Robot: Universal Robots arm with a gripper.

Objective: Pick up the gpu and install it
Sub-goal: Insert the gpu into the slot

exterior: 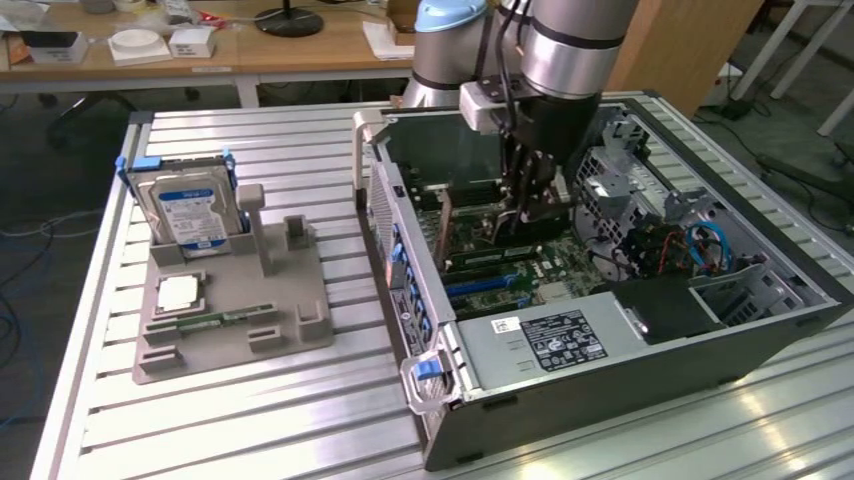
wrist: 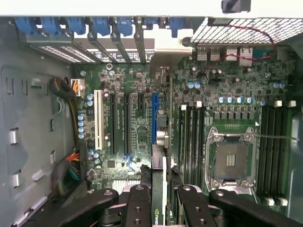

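The gpu (wrist: 162,137) is seen edge-on in the wrist view, running from between my fingers to its silver end bracket (wrist: 166,47) at the case's rear slot openings. My gripper (wrist: 163,189) is shut on it, one black finger (wrist: 138,198) on each side of the card. The card stands upright over the motherboard (wrist: 128,118), right beside the long blue slot (wrist: 154,113); whether it is seated I cannot tell. In the exterior view my gripper (exterior: 531,205) reaches down into the open computer case (exterior: 601,340), with the gpu (exterior: 514,228) low between its fingers.
A grey holder (exterior: 227,300) on the slatted table at the exterior view's left carries a hard drive (exterior: 187,205), a processor chip (exterior: 180,293) and a memory stick (exterior: 214,322). Inside the case are the processor socket (wrist: 230,158), cable bundles (wrist: 71,165) and drive cage (exterior: 621,190).
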